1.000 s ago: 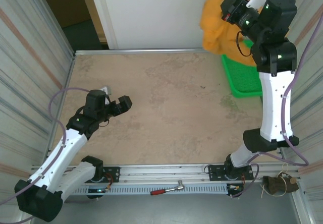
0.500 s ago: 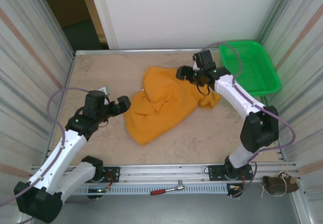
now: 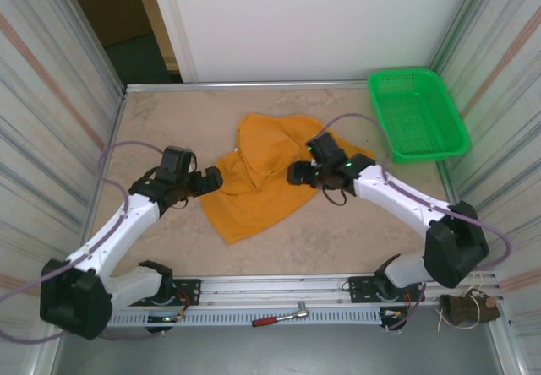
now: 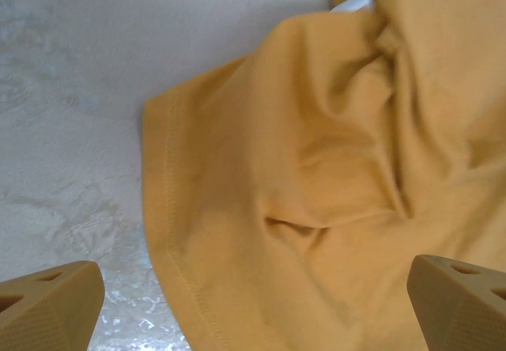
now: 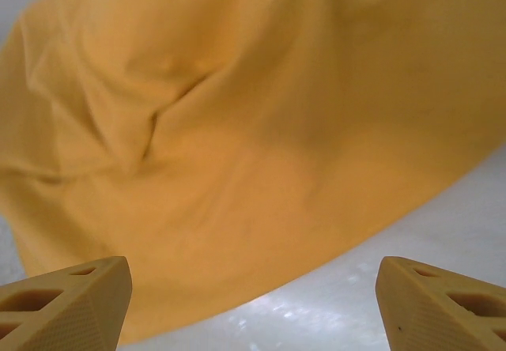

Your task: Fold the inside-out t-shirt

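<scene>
While the inside-out t-shirt [image 3: 258, 185] lies crumpled between them, the left tool [image 3: 209, 180] and right tool [image 3: 296, 173] gape empty. Pinching bunched layers beneath either could drag the whole heap.

Left jaws now at edge of t-shirt [image 3: 254, 191]

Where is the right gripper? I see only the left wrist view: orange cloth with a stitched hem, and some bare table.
Observer: The right gripper is over the middle of the t-shirt. Its jaws stand wide apart in the right wrist view.
Operator: Does the shirt lie flat?
Observer: No. The top view shows it as a crumpled heap with many folds, near the middle of the table.
Operator: Where is the basket?
Observer: The green basket sits at the table's far right corner, to the right of the shirt.
</scene>
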`<state>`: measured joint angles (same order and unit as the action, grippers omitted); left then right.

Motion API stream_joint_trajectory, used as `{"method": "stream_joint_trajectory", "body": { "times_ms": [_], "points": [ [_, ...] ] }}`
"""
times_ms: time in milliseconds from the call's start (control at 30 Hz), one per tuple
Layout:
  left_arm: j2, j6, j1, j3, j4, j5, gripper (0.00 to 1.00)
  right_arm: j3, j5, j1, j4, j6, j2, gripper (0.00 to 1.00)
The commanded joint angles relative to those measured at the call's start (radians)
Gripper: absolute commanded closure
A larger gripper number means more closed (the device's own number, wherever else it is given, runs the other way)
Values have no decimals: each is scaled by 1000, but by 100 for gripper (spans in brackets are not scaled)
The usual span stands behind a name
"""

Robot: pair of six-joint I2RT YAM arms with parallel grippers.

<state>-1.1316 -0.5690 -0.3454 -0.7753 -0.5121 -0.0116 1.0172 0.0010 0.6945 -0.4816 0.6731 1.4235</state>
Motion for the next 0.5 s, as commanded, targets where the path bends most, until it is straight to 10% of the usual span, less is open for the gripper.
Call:
{"method": "stream_joint_trajectory", "body": {
  "times_ms": [0, 233, 467],
  "points": [
    [-95, 63, 42, -49, 16, -20, 1, 24, 10, 127, 78, 86, 72, 21],
    [-310, 87, 261, -136, 56, 166, 1, 190, 90, 323, 17, 123, 291, 20],
    [-277, 129, 253, -214, 27, 220, 1, -21, 137, 1, 11, 137, 88, 18]
  ]
}}
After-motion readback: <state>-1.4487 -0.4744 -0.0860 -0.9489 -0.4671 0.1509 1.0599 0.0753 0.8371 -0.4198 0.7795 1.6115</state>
